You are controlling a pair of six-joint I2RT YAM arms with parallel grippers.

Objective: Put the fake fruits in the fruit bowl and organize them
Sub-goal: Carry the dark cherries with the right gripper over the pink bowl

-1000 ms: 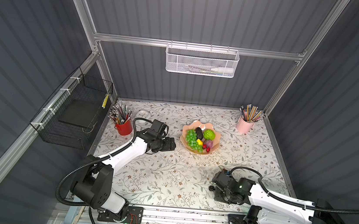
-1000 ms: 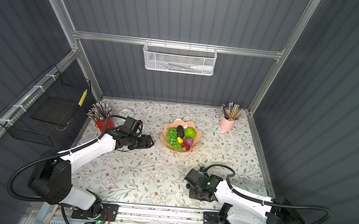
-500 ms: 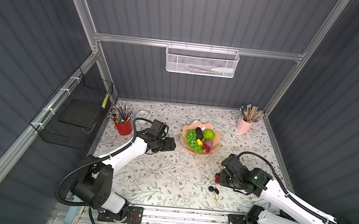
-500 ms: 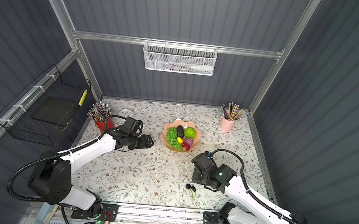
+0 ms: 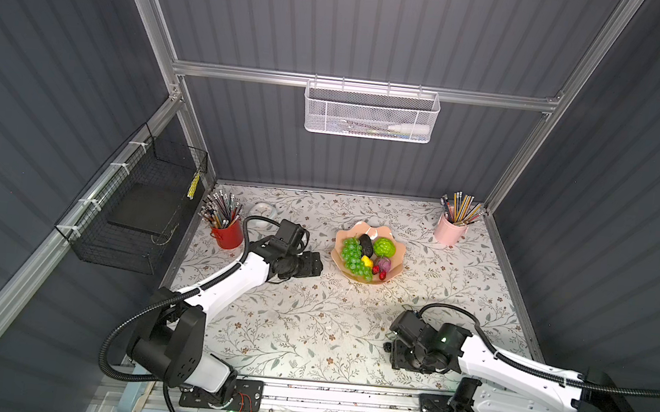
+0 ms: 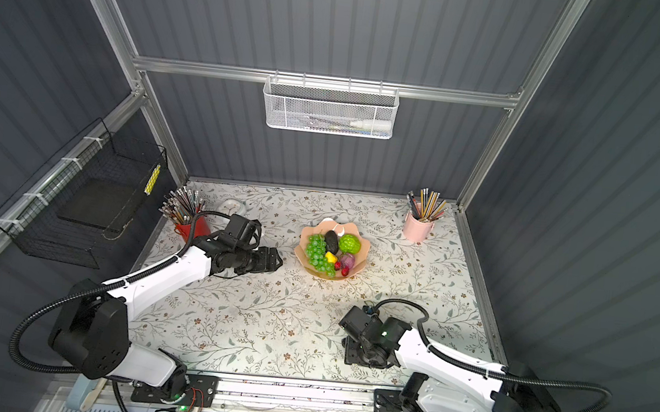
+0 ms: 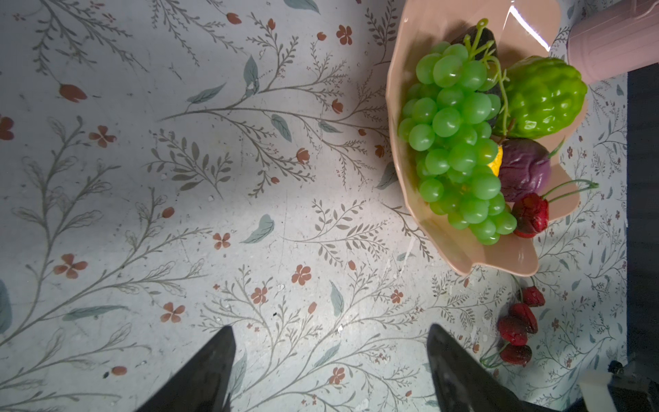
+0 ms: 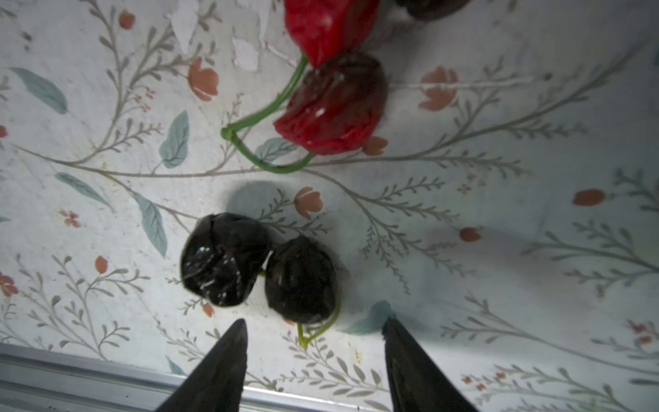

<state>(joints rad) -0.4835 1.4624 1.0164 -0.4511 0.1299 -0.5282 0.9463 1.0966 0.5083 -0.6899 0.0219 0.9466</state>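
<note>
Looking in from the front of the bench (image 5: 307, 321), I see the right arm (image 5: 512, 362) closest, bent low over the flowery top. Its jaws are open and hold nothing. In the right wrist view two dark cherries (image 8: 228, 257) lie touching each other just past the tips, close to the metal rail (image 8: 71, 367) at the bench edge. A bit beyond them lie the loose red cherries (image 8: 331, 107) on green stems, also on the bench and well apart from the bowl. Further in, the left arm (image 5: 237, 276) reaches toward the middle, its jaws wide open over bare bench with nothing between them. Just past them sits the pink fruit bowl (image 7: 499, 258). Inside it are green grapes (image 7: 453, 142), a black avocado (image 5: 366, 242), a bumpy green ball (image 7: 545, 96), a purple fruit (image 7: 524, 167), a bit of yellow lemon (image 5: 366, 261) and a red cherry pair (image 7: 531, 215) by the rim. Farther back stand a red pencil cup (image 5: 228, 234) on the left and a pink pencil cup (image 5: 448, 233) on the right. A white wire basket (image 5: 371, 115) hangs on the back wall.
</note>
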